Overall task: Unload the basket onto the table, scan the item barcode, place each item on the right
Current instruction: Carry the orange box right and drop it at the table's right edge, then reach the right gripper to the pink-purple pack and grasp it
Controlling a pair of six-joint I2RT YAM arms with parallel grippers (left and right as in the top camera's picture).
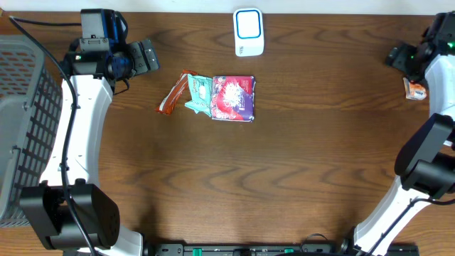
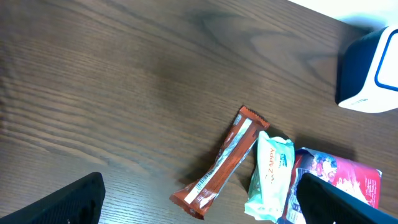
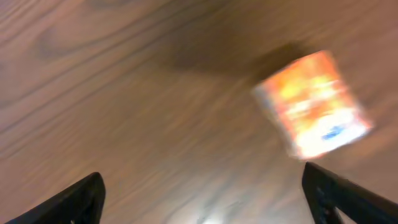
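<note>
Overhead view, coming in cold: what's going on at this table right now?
Nothing is held. The right gripper, jaws wide open, hovers over a small orange packet lying on the table at its right edge. The left gripper, also open, hangs near a brown bar wrapper, a green packet and a red packet grouped together. The white scanner stands at the far edge.

A brown bar (image 2: 221, 165), a green-white packet (image 2: 268, 177) and a red pouch (image 2: 339, 177) are laid side by side on the wooden table (image 2: 112, 81), with a white-blue scanner (image 2: 370, 74) seen at the far edge.
</note>
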